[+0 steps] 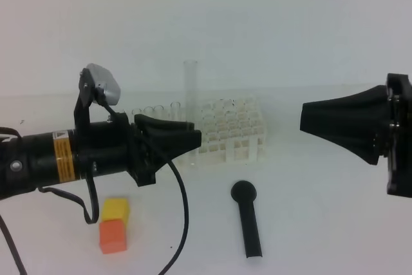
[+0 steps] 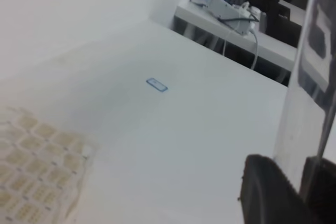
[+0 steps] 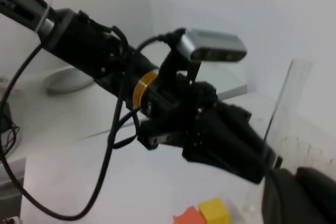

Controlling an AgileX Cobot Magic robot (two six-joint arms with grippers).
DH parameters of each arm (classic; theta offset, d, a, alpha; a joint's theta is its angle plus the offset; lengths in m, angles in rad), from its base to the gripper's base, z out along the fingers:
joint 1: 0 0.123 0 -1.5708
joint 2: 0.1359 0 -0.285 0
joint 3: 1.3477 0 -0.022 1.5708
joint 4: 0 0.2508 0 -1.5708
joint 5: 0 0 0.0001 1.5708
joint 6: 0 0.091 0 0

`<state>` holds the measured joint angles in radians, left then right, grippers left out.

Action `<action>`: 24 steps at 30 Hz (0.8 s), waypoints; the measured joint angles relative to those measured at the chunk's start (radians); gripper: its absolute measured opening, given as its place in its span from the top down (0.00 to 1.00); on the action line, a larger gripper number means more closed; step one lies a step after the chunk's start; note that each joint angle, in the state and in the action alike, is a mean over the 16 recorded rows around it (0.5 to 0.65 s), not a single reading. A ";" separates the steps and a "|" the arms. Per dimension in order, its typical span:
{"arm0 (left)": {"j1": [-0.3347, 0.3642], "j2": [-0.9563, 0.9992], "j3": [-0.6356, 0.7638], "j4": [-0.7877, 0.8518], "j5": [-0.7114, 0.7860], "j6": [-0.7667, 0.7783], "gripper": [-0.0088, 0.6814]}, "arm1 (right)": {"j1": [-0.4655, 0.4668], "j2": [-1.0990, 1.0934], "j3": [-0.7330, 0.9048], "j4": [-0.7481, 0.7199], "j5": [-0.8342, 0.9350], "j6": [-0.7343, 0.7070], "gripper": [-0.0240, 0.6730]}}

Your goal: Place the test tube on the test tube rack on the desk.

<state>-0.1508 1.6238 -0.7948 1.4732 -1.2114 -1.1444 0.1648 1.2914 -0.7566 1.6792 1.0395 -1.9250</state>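
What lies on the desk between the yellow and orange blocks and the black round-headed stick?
Only a loop of black cable hanging from the left arm crosses there; otherwise bare desk separates the blocks from the stick, as the exterior high view shows.

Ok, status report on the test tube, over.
Left tool shut on test tube, held upright beside test tube rack. Right tool clear, state unclear. Nothing blocking the rack.

You've got a black round-headed plastic stick; left of it, a yellow block touching an orange block.

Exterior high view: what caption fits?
Left gripper holds a test tube upright beside the test tube rack.
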 joint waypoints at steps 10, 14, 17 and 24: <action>-0.059 0.000 0.000 -0.002 0.000 0.056 0.83 | 0.013 0.062 -0.015 0.000 0.007 0.009 0.68; -0.089 0.000 0.000 -0.006 0.000 0.074 0.83 | 0.024 0.068 -0.020 0.000 0.001 0.010 0.60; -0.107 0.000 0.000 -0.009 -0.001 0.086 0.83 | 0.032 0.070 -0.024 0.000 -0.004 0.009 0.56; -0.119 0.000 0.000 -0.017 -0.001 0.096 0.83 | 0.045 0.070 -0.031 0.000 -0.020 0.010 0.49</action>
<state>-0.2696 1.6238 -0.7948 1.4563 -1.2122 -1.0483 0.2095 1.3614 -0.7876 1.6795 1.0195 -1.9154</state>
